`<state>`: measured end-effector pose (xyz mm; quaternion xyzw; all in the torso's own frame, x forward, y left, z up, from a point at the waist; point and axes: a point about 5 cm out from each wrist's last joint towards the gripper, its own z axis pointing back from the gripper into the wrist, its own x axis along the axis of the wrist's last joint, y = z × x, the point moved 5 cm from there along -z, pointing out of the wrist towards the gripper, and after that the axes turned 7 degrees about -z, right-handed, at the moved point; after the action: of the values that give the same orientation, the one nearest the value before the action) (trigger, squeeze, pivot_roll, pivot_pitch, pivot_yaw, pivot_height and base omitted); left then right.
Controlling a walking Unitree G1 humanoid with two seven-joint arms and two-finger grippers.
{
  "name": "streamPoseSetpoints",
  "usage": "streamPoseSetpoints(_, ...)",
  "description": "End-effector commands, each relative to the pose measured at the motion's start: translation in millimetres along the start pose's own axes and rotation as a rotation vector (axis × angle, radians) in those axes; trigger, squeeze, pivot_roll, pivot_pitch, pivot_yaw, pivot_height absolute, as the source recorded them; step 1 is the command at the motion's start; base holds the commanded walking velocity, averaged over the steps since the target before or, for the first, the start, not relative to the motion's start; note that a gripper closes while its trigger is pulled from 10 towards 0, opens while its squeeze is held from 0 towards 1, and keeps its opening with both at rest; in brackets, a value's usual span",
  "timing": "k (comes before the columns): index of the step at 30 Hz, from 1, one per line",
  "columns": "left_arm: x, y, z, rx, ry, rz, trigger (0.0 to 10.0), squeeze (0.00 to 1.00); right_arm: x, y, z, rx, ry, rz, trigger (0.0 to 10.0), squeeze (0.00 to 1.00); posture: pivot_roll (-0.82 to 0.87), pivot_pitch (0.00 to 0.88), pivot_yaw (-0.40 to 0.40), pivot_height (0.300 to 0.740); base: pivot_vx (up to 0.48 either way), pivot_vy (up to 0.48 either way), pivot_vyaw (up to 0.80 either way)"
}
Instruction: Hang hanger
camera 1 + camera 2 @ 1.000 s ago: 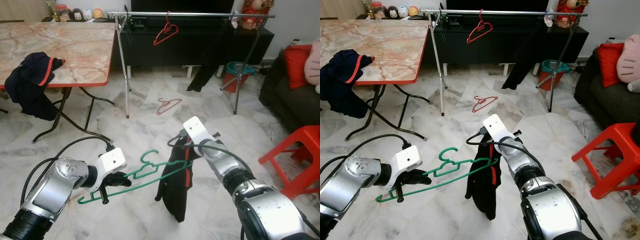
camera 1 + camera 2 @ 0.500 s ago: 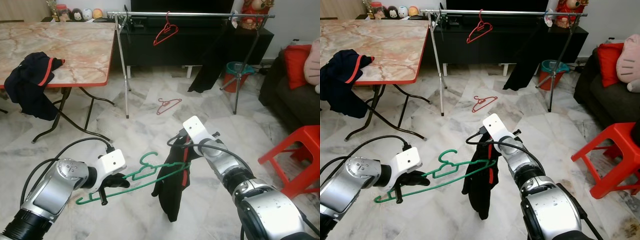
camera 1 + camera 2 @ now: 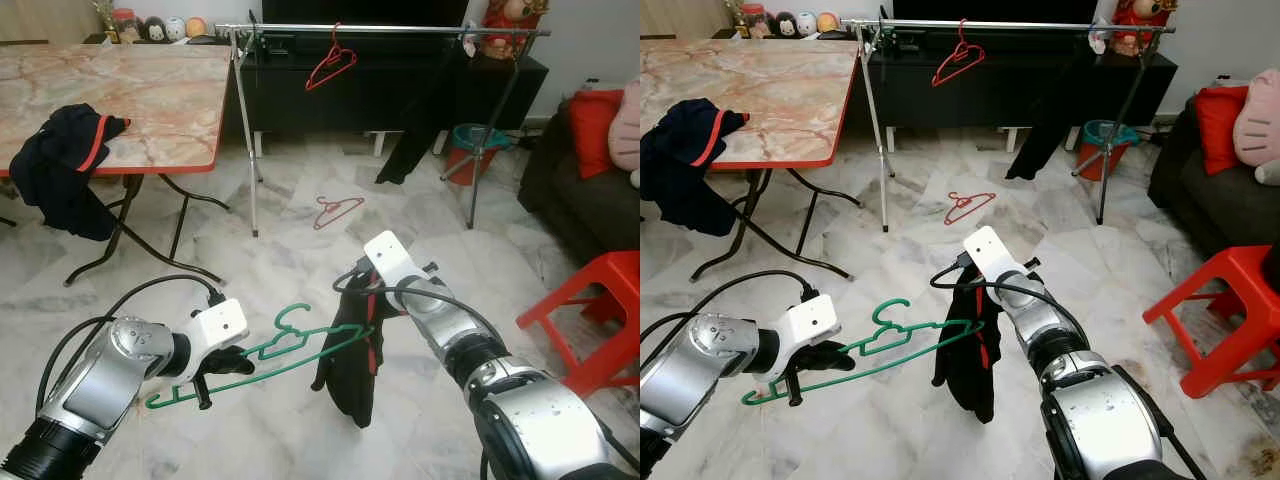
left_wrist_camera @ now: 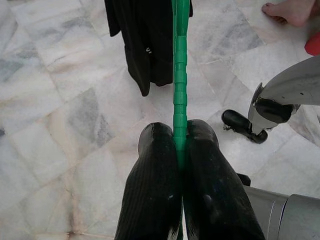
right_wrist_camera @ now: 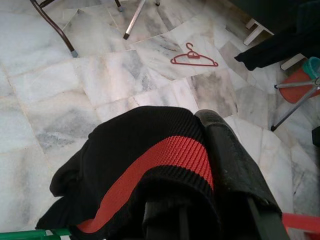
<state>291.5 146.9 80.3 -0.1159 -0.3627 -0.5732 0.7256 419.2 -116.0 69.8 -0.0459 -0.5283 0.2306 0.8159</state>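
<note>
1. Both eye views look forward and down from the head over the marble floor (image 3: 250, 300) toward the clothes rail (image 3: 400, 30) (each shows both arms).
2. The left wrist view looks close along its fingers (image 4: 155, 195), down at the floor.
3. The right wrist view faces the red hanger (image 5: 192, 58) on the floor, which the eye views share.

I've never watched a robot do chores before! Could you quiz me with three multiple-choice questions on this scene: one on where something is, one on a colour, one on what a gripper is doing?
1. Where does the red hanger off the rail lie?
A. on the floor
B. on the table
C. on the stool

2. What colour is the hanger in the left gripper?
A. red
B. green
C. white

3. What is the right gripper doing?
A. hanging open
B. holding a cup
C. holding a black garment

Answers: 1 A, it lies on the marble tiles near the rack. 2 B, green plastic between the black fingers. 3 C, the red-striped cloth drapes from it.
</note>
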Motion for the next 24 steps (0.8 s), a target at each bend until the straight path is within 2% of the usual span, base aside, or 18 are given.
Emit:
streamPoseSetpoints(1, -2.0, 4.5, 1.4, 0.015, 0.031, -0.027, 10.0, 0.0, 14.5, -3.2, -0.5, 0.001, -0.041, 0.009, 10.0, 0.0, -0.08, 0.0, -0.068, 0.74, 0.0, 0.0, 0.0)
streamPoseSetpoints(14, -7.9, 12.8, 1.8, 0.066, 0.071, -0.038, 10.0, 0.0, 14.8, -1.1, -0.6, 0.012, -0.041, 0.02, 10.0, 0.0, -0.08, 0.0, -0.069, 0.74, 0.0, 0.0, 0.0)
streamPoseSetpoints(24, 7.1, 10.0, -1.5, 0.052, -0.007, -0.022, 10.0, 0.0, 14.7, 1.2, -0.9, 0.017, -0.04, 0.019, 10.0, 0.0, -0.08, 0.0, -0.071, 0.74, 0.0, 0.0, 0.0)
